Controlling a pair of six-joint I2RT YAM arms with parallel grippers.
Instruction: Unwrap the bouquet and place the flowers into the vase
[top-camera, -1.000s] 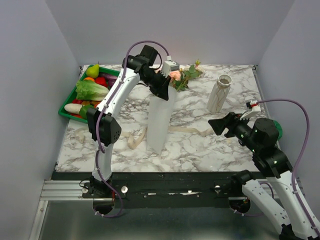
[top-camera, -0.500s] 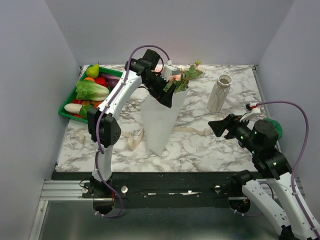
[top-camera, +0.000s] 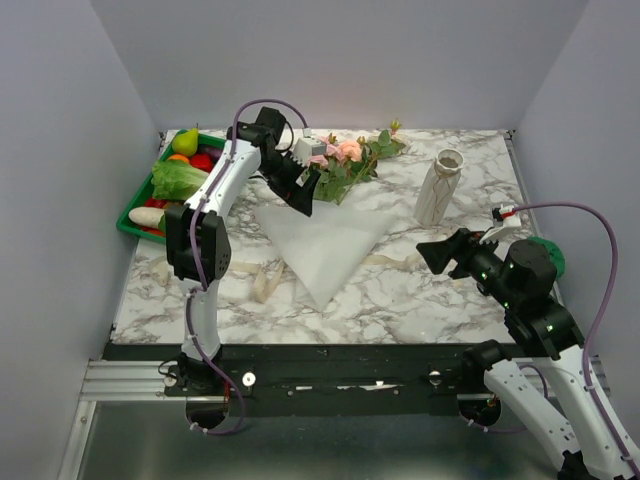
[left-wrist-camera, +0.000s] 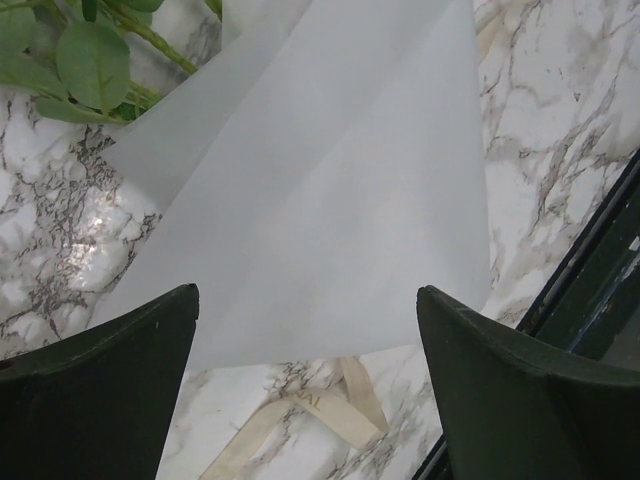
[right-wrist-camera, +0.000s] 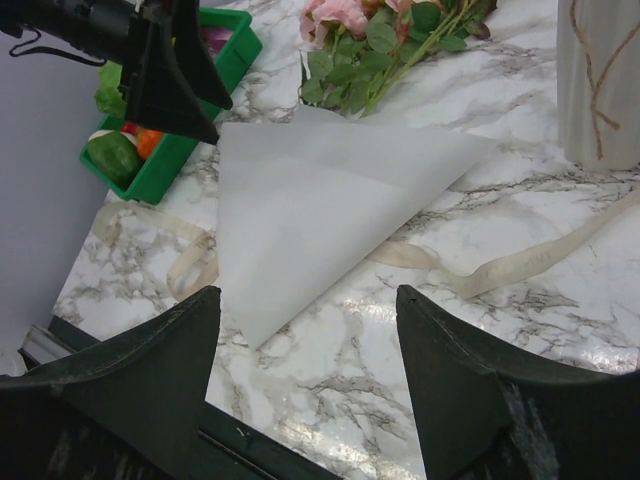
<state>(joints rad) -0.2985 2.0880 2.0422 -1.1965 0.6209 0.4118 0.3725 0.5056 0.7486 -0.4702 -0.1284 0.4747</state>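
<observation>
1. The left gripper (top-camera: 303, 195) hangs wide open and empty over the far-left edge of the white wrapping paper (top-camera: 322, 243), which lies flat mid-table. The right gripper (top-camera: 430, 253) is also open and empty near the marble table's (top-camera: 400, 300) right edge.
2. The roses (top-camera: 343, 158) lie loose by the far edge, their leaves touching the paper. A grab there could pinch paper along with stems.
3. The slim vase (top-camera: 438, 190) stands upright towards the far-right corner. Off-centre stems or a passing arm could topple it.
4. The cream ribbon (top-camera: 395, 262) trailing near the vase could snag a finger.
</observation>
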